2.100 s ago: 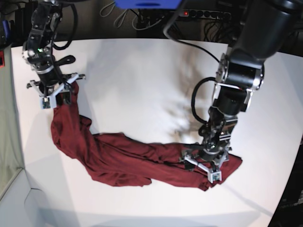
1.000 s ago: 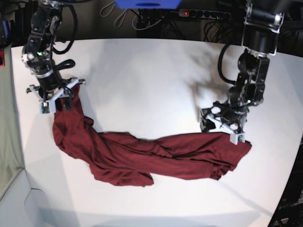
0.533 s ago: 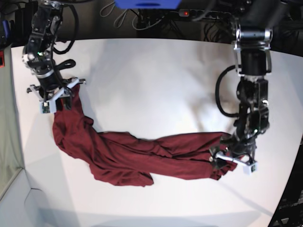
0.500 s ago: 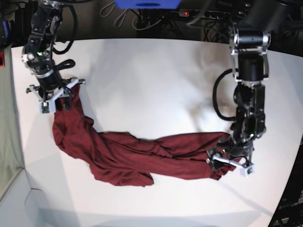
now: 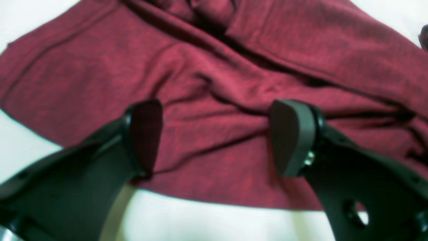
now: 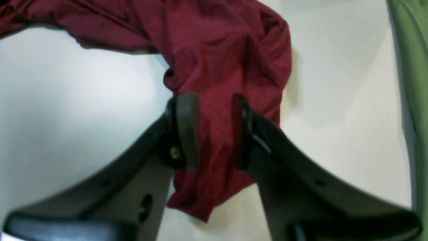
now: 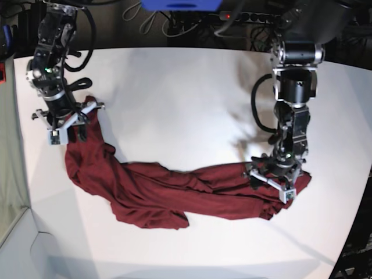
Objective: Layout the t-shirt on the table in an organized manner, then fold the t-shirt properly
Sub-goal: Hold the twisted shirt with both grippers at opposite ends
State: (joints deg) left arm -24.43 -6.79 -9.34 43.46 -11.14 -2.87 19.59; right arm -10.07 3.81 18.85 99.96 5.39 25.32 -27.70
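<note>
Layout stage, early. T-shirt (image 7: 168, 195) lies bunched in a long curved strip on the counter (image 7: 174, 99), not spread flat. Right hand (image 6: 214, 130) clenched on a gathered end of the t-shirt, lifted well off the counter. Left hand (image 5: 217, 137) released, fingers wide apart, poised over the t-shirt's opposite end. Left to do: grasp, spread flat, then all folds.
</note>
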